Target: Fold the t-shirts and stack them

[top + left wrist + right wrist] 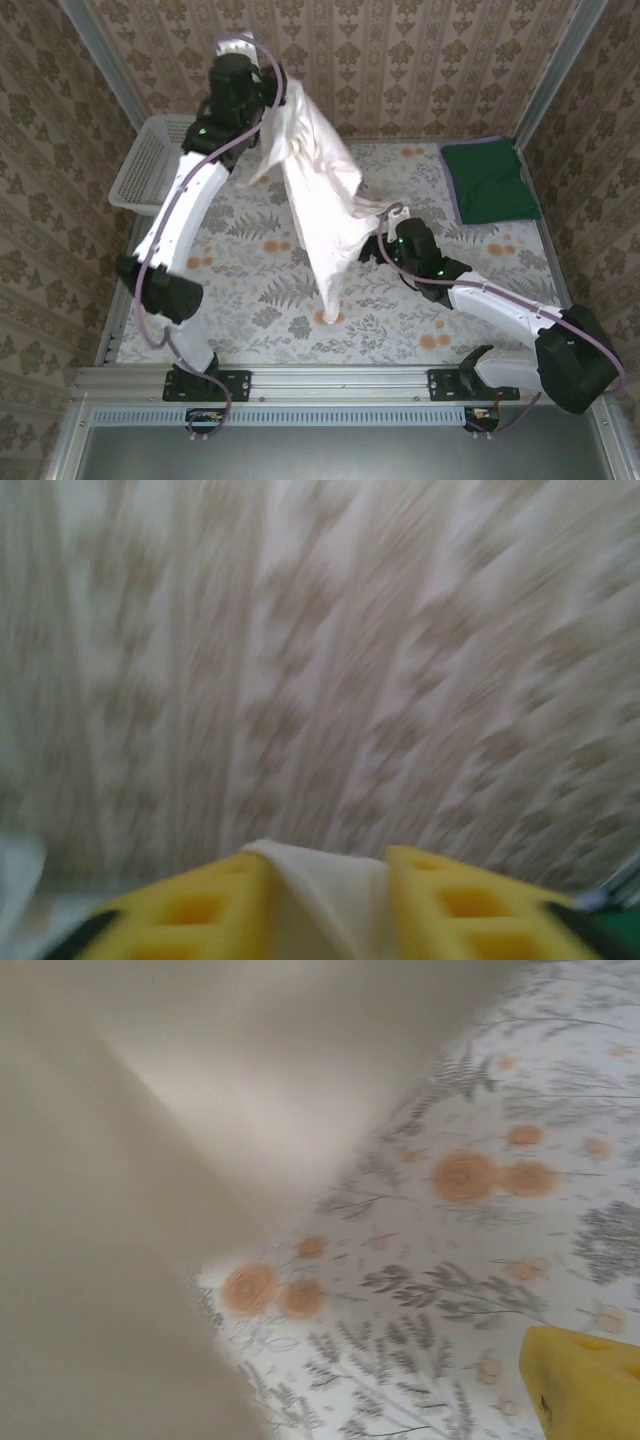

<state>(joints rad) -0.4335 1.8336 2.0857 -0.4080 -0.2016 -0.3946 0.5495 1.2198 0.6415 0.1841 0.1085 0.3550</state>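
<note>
Cream-white t-shirt [322,190] hangs long and rumpled. My left gripper [325,885] is clamped on its top, and the right gripper [380,224] is at its side edge, open.

The cream-white t-shirt [320,190] hangs lifted and rumpled, its lowest tip touching the table [240,300]. The dark green t-shirt [488,180] lies folded flat at the far right.

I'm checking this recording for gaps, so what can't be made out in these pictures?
1. The right gripper in full: top view, the cream shirt covers its tips; right wrist view, the edge crops its finger.
2. What lies behind the left gripper: left wrist view, motion blur.
3. The green shirt, its fold layers: top view, too small.
</note>
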